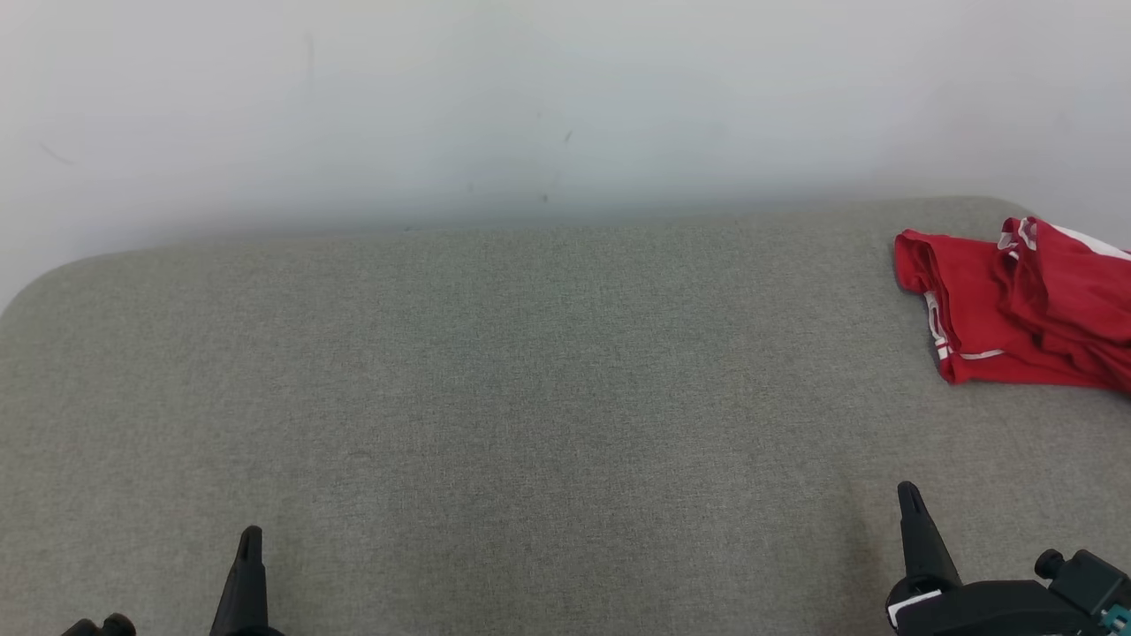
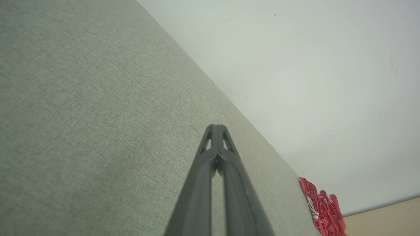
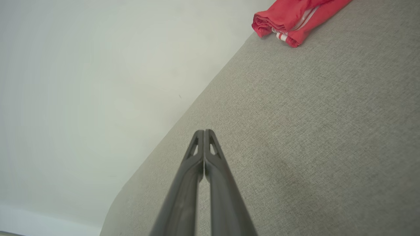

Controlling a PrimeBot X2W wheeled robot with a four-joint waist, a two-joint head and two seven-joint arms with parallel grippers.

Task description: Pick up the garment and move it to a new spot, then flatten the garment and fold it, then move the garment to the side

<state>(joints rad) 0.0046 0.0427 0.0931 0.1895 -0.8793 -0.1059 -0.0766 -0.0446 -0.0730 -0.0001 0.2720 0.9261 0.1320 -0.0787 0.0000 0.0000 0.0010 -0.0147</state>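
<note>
The garment [image 1: 1025,305] is red with white trim, lying bunched and folded over at the far right of the grey fabric surface [image 1: 530,397], partly cut off by the frame edge. The left wrist view has the garment [image 2: 323,208] small at the lower right, and the right wrist view has the garment [image 3: 292,19] at the top. My left gripper [image 1: 250,537] stands shut at the lower left, far from the cloth; its tips [image 2: 216,127] meet with nothing between them. My right gripper [image 1: 907,493] is shut at the lower right, well short of the garment, tips together [image 3: 204,131] and holding nothing.
A pale wall [image 1: 530,106] rises right behind the surface's far edge. The surface has rounded far corners, one at the left [image 1: 53,274]. A strip of beige floor [image 2: 387,219] lies beyond the garment's end.
</note>
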